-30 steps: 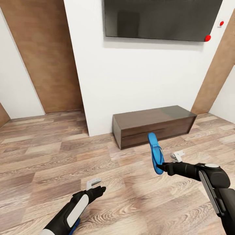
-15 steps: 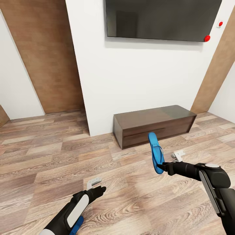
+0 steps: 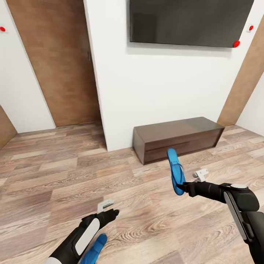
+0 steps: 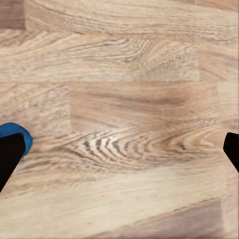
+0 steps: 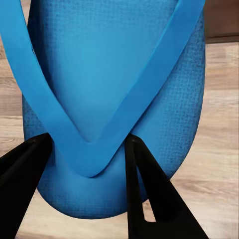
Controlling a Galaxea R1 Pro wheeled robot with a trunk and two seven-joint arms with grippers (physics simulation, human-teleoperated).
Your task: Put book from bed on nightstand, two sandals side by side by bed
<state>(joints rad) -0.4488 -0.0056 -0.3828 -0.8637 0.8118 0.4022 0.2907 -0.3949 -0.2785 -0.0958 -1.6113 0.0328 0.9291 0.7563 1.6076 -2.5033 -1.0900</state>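
Room: wood-plank floor (image 3: pixel 55 183), white wall (image 3: pixel 161 95) across the middle of the head view, brown wood panels at upper left and at the right edge.

Wall fittings: dark flat screen (image 3: pixel 190 22) at upper centre-right; small red round fittings beside its lower right corner and at the far upper left.

Furniture: long low dark-brown cabinet (image 3: pixel 179 138) against the white wall, centre-right of the head view, standing on the floor.

Right gripper (image 3: pixel 183 187): lower right of centre in the head view, black arm entering from the lower right corner. Clamped on one blue sandal (image 3: pixel 175 170) at its lower end. That sandal stands nearly upright in the air, its upper end overlapping the lower front of the long cabinet in the picture. In the right wrist view the sandal's V-shaped strap (image 5: pixel 94 149) sits between the two black fingers (image 5: pixel 149 199), which press at either side of the sole's rounded end.

Left gripper (image 3: pixel 110 212): lower left of the head view, pointing over bare floor. In the left wrist view the two black fingertips (image 4: pixel 10 154) sit at opposite edges of the frame, wide apart with bare floor between them.

Second blue sandal (image 3: pixel 96 247): at the bottom edge of the head view, just beside and partly behind the left forearm; whether it lies on the floor cannot be told. A blue edge (image 4: pixel 15 132) of it shows next to one fingertip in the left wrist view.
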